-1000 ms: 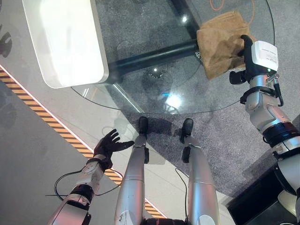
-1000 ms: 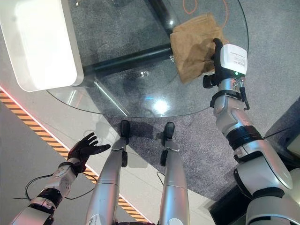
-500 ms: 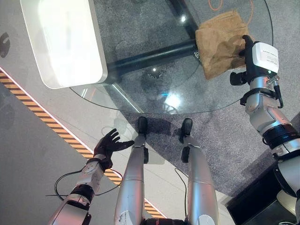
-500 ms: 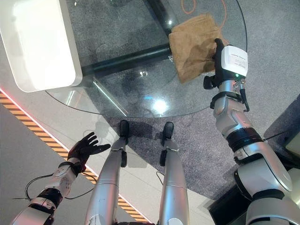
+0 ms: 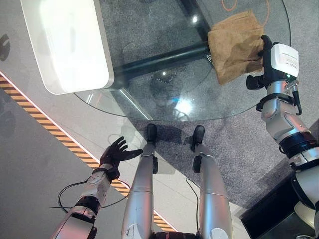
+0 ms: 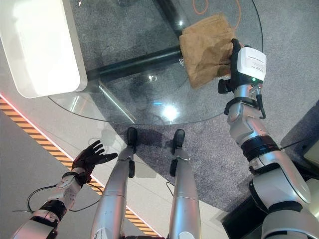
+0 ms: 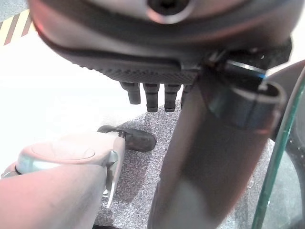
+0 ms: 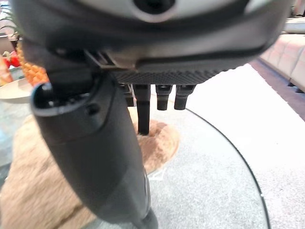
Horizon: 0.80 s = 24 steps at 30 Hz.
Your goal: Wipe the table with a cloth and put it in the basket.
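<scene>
Round glass desk [image 5: 149, 104] over grey carpet, with a striped yellow-and-black tape line [image 5: 60, 134] running across the pale floor on the robot's left. A white rounded slab [image 5: 67, 42] lies on the desk's left part (I cannot tell what it is). An orange cord [image 6: 202, 7] loops just beyond the cloth.

The brown cloth [image 5: 234, 45] lies on the glass at the far right of the desk, near the rim. My right robot hand [image 5: 266, 47] sits at the cloth's right edge; in the right wrist view one finger [image 8: 143, 112] reaches down onto the cloth [image 8: 57, 176], the others appear short beside it. The hand is open and does not grasp the cloth.

Left robot hand [image 5: 115, 153] hangs low beside the desk, off the glass, fingers spread and relaxed, holding nothing.
</scene>
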{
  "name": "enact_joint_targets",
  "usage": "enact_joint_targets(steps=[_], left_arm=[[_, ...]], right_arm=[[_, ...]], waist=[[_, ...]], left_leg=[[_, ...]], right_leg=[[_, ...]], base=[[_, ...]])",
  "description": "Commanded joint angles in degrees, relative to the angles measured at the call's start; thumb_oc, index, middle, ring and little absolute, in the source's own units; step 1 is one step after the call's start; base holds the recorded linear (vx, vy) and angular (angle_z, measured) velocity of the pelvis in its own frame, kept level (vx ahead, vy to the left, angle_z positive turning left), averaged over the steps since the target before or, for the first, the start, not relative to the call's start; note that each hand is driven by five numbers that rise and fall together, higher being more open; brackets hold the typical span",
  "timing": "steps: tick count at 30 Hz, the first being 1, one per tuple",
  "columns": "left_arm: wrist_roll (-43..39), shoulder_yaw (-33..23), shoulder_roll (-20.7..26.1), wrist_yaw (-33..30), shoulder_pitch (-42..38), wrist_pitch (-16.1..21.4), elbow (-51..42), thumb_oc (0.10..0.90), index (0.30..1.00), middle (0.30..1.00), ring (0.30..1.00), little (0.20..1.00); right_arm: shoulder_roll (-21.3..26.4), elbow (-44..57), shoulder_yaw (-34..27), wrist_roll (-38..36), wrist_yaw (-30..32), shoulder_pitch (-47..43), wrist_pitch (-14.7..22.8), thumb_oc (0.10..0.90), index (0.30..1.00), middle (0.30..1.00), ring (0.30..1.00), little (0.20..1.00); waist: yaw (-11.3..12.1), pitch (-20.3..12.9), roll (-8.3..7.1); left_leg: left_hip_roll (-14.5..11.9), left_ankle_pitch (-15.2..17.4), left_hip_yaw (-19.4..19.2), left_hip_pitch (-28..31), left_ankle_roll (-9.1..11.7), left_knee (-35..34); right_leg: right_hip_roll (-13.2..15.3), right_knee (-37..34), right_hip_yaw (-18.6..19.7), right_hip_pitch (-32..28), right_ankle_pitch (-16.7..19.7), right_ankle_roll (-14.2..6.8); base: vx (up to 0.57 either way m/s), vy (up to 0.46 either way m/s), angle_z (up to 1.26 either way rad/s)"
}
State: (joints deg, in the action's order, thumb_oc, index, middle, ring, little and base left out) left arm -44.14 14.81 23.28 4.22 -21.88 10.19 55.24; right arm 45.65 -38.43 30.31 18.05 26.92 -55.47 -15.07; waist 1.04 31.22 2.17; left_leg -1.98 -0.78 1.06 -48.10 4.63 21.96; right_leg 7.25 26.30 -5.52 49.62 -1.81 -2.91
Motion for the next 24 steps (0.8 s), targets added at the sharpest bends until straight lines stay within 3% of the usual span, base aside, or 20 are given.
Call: enact_joint_targets(steps=[1, 12, 24], left_arm=[[-1.0, -3.0, 0.0, -0.6, 7.0, 1.7, 0.4, 0.8, 0.9, 0.9, 0.9, 0.9], [-0.4, -4.2, 0.0, -0.7, 7.5, 1.7, 0.1, 0.8, 0.9, 0.9, 0.9, 0.9], [0.0, -3.5, -0.1, -0.9, 6.7, 1.5, 0.5, 0.8, 0.9, 0.9, 0.9, 0.9]], right_arm=[[9.2, 5.4, -4.1, 2.2, 5.9, 0.7, -0.9, 0.8, 0.9, 0.9, 0.9, 0.9], [9.2, 11.6, -8.1, 3.8, 5.7, 5.0, -1.9, 0.8, 0.9, 0.9, 0.9, 0.9], [8.3, 8.4, -5.5, 3.1, 3.6, 3.2, -1.0, 0.8, 0.9, 0.9, 0.9, 0.9]], waist=[[-0.2, -1.4, 0.35], [-0.9, -1.4, -0.29], [-0.4, -1.4, -0.1]], left_leg=[[3.0, 1.9, -4.1, 1.6, -3.9, 0.1], [2.8, 2.1, -4.3, 1.5, -4.0, 0.3], [3.0, 2.1, -4.0, 1.3, -4.0, 0.5]], right_leg=[[-4.5, 1.3, -4.6, -0.4, -1.7, 1.3], [-4.9, 1.3, -4.3, -0.4, -1.8, 1.3], [-4.7, 1.2, -4.4, -0.3, -1.7, 1.4]], base=[[0.0, 0.0, 0.0], [0.0, -0.001, 0.0], [0.0, 0.0, 0.0]])
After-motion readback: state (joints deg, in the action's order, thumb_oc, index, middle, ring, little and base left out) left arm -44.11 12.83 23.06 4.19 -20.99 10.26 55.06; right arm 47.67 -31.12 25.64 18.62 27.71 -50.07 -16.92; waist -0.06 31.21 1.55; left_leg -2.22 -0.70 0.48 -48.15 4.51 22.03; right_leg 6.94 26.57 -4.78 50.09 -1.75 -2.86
